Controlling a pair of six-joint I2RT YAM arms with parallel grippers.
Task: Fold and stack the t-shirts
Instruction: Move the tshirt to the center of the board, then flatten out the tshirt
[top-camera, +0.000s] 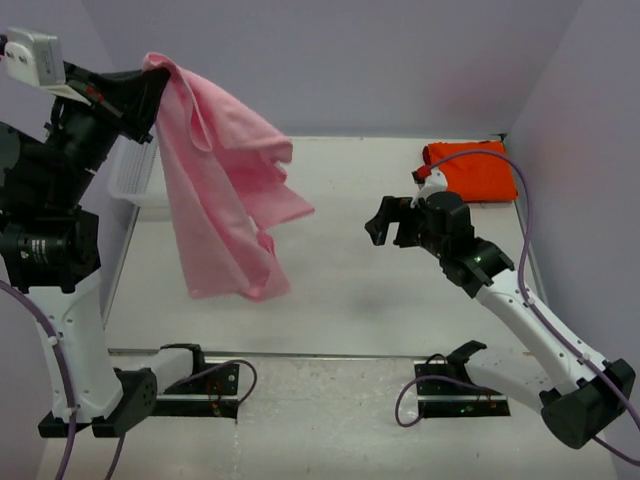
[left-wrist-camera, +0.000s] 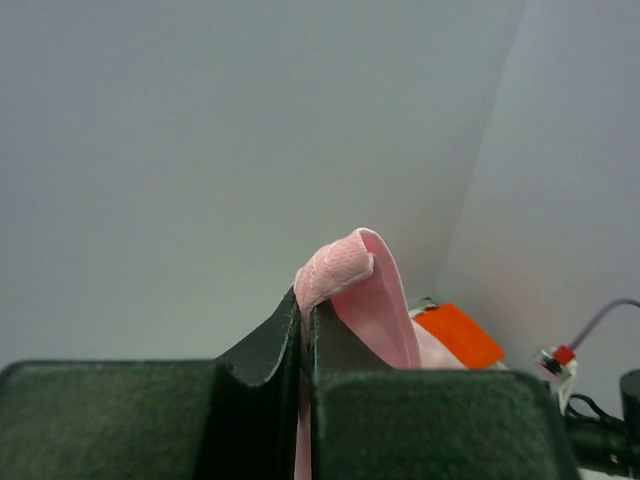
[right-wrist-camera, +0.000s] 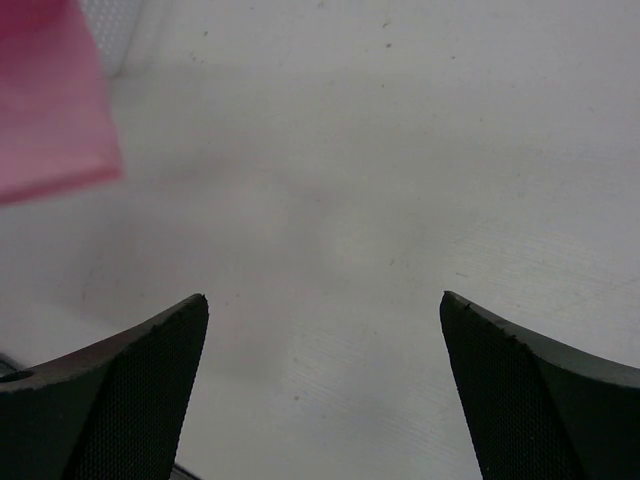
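Top external view: what a sight, the left gripper (top-camera: 150, 85) was hoisted high at the left side with the pink t-shirt (top-camera: 225, 190) dangling from it!
Left gripper grip: jaws clamped tight together on a bunched edge of the pink cloth.
Left wrist view: its dark fingers (left-wrist-camera: 265, 345) were pressed together, and a loop of pink hem poked up from the seam between them.
Pink t-shirt position: it hung in loose folds over the left half of the table (top-camera: 380, 300), one sleeve flaring out to the right. I couldn't tell whether its lowest corner touched the surface.
Right gripper (top-camera: 385, 222): jaws spread wide, nothing between them, poised right of centre and pointing toward the hanging shirt.
Right wrist view: only bare table lay between the two wide-set fingers (right-wrist-camera: 120, 390). A blurred pink corner showed at upper left.
Orange-red t-shirt (top-camera: 475, 172): it lay folded in the far right corner of the table, behind the right gripper and well apart from the pink one.
Purple cable (top-camera: 520, 185): it arched across the orange-red cloth.
White mesh basket (top-camera: 135, 175): it sat at the table's left edge, partly hidden behind the pink shirt.
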